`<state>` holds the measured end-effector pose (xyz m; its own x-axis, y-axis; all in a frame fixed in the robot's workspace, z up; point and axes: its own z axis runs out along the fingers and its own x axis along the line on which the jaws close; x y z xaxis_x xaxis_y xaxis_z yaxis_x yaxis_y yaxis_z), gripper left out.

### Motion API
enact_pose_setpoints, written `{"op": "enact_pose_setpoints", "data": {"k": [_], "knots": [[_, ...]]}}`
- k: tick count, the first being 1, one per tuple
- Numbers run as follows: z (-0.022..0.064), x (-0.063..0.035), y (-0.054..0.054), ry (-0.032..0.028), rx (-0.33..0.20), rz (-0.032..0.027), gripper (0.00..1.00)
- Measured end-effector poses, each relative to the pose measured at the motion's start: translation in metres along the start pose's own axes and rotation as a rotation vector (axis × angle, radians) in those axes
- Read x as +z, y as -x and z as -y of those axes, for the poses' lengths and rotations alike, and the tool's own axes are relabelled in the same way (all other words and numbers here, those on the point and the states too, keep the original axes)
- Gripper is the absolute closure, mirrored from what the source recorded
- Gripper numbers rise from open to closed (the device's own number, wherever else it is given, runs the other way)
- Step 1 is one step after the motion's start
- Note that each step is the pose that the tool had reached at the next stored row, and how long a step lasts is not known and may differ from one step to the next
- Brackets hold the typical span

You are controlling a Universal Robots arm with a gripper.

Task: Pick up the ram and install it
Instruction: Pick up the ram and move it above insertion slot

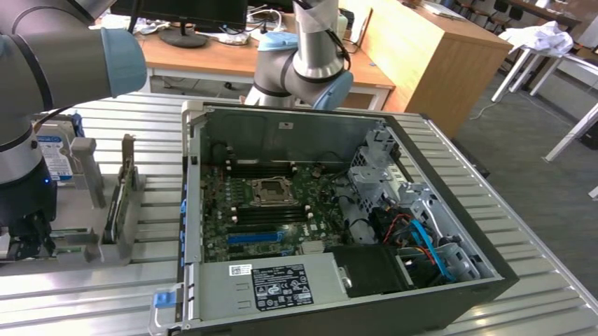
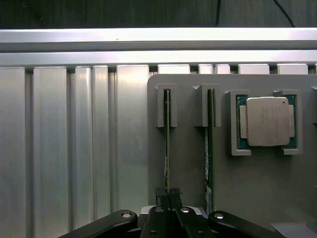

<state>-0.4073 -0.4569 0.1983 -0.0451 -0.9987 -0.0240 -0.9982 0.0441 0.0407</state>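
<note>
Two rams stand on edge in a grey holder point(image 2: 188, 163). The ram point(image 2: 167, 144) nearer the holder's edge is a thin green stick, and it runs straight in between my fingertips. My gripper point(image 2: 168, 194) has its dark fingers pressed together on that stick's middle. The second ram point(image 2: 209, 144) stands parallel beside it, untouched. In the exterior view my gripper point(image 1: 28, 238) hangs low over the holder point(image 1: 112, 245) at the exterior view's left. The open computer case point(image 1: 327, 210) lies to the right with its motherboard point(image 1: 271, 203) and long black slots point(image 1: 266, 168) exposed.
A processor chip point(image 2: 267, 121) sits in its own pocket on the holder beyond the second ram. A hard drive point(image 1: 56, 154) stands in the back of the holder. Another arm's base point(image 1: 299, 63) rises behind the case. Ribbed aluminium table point(image 2: 74, 148) surrounds the holder.
</note>
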Motion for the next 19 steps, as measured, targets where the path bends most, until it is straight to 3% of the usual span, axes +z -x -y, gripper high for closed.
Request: {"op": "enact_pose_setpoints", "data": {"k": [19], "knots": [[0.0001,-0.0017,0.0001,0.0002,-0.015,-0.0006,0.88]]}}
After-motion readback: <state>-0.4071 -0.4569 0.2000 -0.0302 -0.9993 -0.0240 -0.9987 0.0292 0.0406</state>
